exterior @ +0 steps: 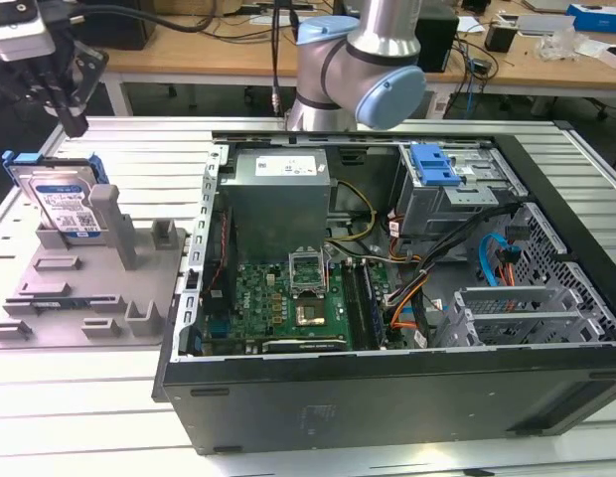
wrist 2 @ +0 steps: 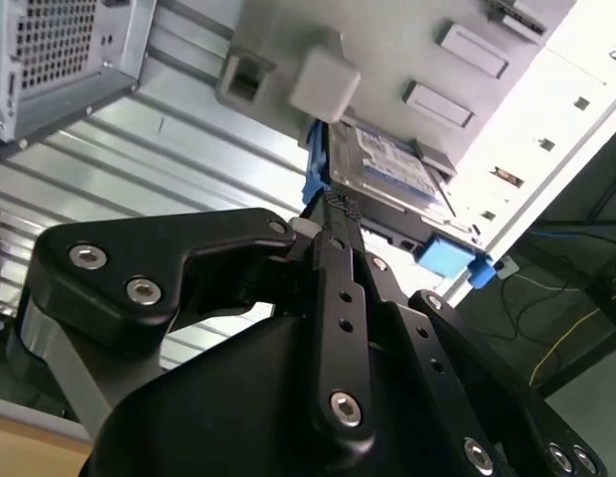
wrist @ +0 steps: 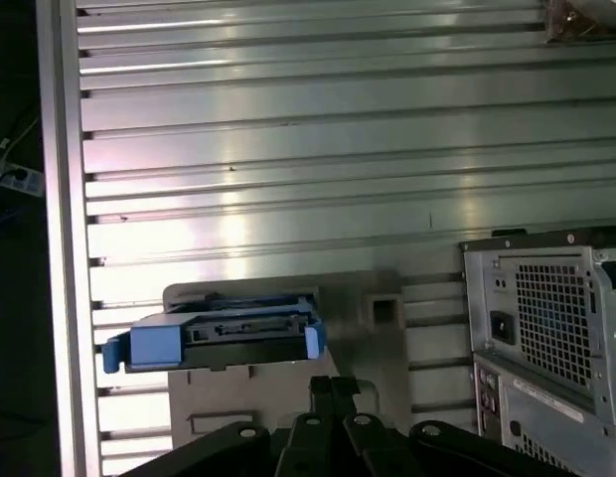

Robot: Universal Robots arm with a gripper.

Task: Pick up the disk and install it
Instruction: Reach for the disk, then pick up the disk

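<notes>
surface: slatted metal table (exterior: pixel 89 397) | on it: grey fixture plate (exterior: pixel 65 333); open computer case (exterior: pixel 387 397)

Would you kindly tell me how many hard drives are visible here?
1. The disk stands in the grey holder at the exterior view's left, outside the computer case. More may be hidden in the case's bays.

The disk (exterior: pixel 60 199) is showing a silvery metal body, a smooth printed label and a bright blue plastic bracket (wrist: pixel 154 343). The grey fixture (exterior: pixel 109 288) is looking like matt moulded plastic. The table (wrist: pixel 338 149) is gleaming as ribbed, brushed aluminium. The gripper (wrist 2: pixel 333 214) is presenting matt black links with shiny steel screws. The computer case (wrist: pixel 556 308) is showing perforated grey sheet metal.
</notes>
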